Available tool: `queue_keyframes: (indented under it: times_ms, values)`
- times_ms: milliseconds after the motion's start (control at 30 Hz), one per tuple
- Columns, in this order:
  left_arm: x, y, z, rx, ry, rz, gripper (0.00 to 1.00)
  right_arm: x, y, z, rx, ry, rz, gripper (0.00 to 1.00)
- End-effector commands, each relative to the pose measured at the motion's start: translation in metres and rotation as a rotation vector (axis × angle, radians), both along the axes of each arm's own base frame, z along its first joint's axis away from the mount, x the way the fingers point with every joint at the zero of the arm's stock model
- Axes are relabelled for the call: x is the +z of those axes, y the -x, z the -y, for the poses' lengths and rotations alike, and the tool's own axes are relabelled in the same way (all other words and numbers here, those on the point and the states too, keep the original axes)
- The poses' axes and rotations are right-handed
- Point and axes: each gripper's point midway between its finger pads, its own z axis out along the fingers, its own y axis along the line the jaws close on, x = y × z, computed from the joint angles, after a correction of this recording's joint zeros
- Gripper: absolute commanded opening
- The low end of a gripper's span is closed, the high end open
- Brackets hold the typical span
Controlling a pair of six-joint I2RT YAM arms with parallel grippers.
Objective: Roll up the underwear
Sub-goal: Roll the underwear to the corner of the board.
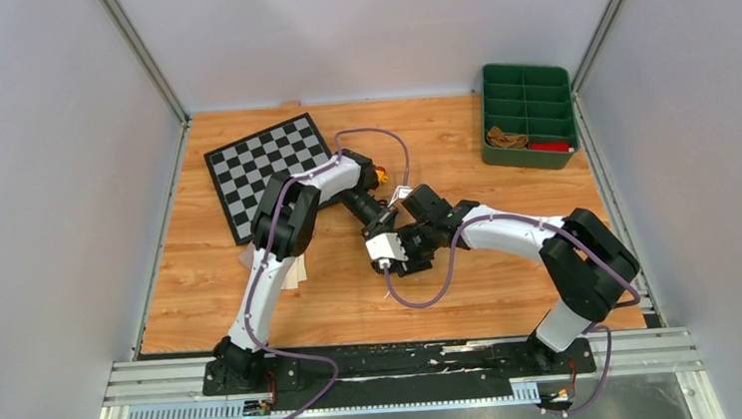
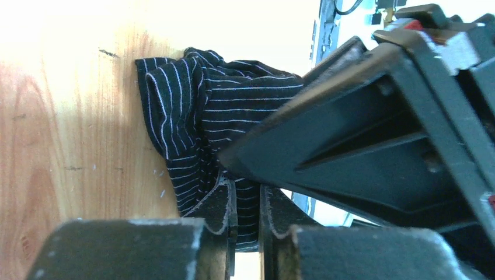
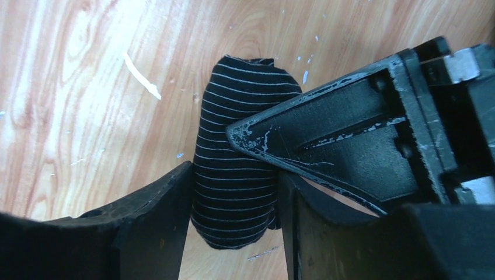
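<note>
The black underwear [image 3: 239, 116], with thin white stripes, lies on the wooden table as a tight roll. My right gripper [image 3: 233, 175] is closing on it, one finger at each side of the roll. My left gripper [image 2: 248, 192] is shut on a fold of the same black underwear [image 2: 192, 105] at its bunched end. In the top view both grippers, left [image 1: 388, 258] and right [image 1: 412, 251], meet at the table's middle and hide the garment. A pale cloth [image 1: 295, 273] shows beside the left arm.
A checkerboard mat [image 1: 269, 172] lies at the back left, under the left arm's elbow. A green divided bin [image 1: 528, 115] stands at the back right with a brown and a red item inside. Grey walls close in both sides.
</note>
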Motion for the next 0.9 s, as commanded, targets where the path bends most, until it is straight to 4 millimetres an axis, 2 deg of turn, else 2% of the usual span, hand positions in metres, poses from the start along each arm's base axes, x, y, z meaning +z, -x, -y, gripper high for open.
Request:
queue_keyframes:
  times_ms: [0,67,133,200,267,300,333,367,433,533,600,700,800,833,867]
  values:
    - [-0.049,-0.006,-0.013,-0.099,-0.079,0.148,0.14,-0.035,0.005,0.012,0.032,0.108,0.009,0.53]
    - [-0.049,-0.008,-0.012,-0.097,-0.084,0.152,0.20,-0.051,0.009,0.020,0.062,0.166,0.011,0.43]
    - [-0.044,-0.012,-0.013,-0.083,-0.084,0.159,0.27,-0.062,0.015,0.025,0.093,0.221,-0.003,0.27]
    - [-0.037,-0.022,-0.017,-0.049,-0.089,0.184,0.33,-0.063,0.019,0.025,0.111,0.245,-0.042,0.16]
    - [-0.028,-0.039,-0.025,0.005,-0.122,0.253,0.41,-0.060,0.028,0.027,0.143,0.265,-0.097,0.08]
    - [-0.023,-0.049,-0.030,0.037,-0.135,0.289,0.59,-0.058,0.032,0.027,0.162,0.270,-0.125,0.07]
    - [-0.014,-0.056,-0.036,0.061,-0.125,0.321,0.92,-0.057,0.037,0.028,0.181,0.275,-0.152,0.06]
    - [-0.006,-0.062,-0.042,0.081,-0.116,0.340,0.99,-0.056,0.042,0.030,0.197,0.285,-0.183,0.06]
    - [0.005,-0.073,-0.059,0.131,-0.132,0.366,1.00,-0.056,0.050,0.033,0.205,0.318,-0.252,0.06]
    - [0.017,-0.091,-0.082,0.234,-0.200,0.410,1.00,-0.058,0.054,0.037,0.207,0.374,-0.352,0.05]
    - [0.033,-0.106,-0.097,0.347,-0.233,0.457,1.00,-0.060,0.053,0.038,0.186,0.407,-0.425,0.05]
    - [0.069,-0.138,-0.125,0.543,-0.303,0.611,1.00,-0.062,0.052,0.039,0.150,0.454,-0.544,0.05]
    - [0.112,-0.160,-0.154,0.664,-0.367,0.816,1.00,-0.069,0.052,0.046,0.079,0.508,-0.720,0.06]
    - [0.134,-0.165,-0.156,0.718,-0.328,0.882,1.00,-0.071,0.050,0.047,0.048,0.521,-0.771,0.06]
    - [0.162,-0.165,-0.150,0.759,-0.218,0.951,1.00,-0.075,0.049,0.049,0.016,0.548,-0.817,0.05]
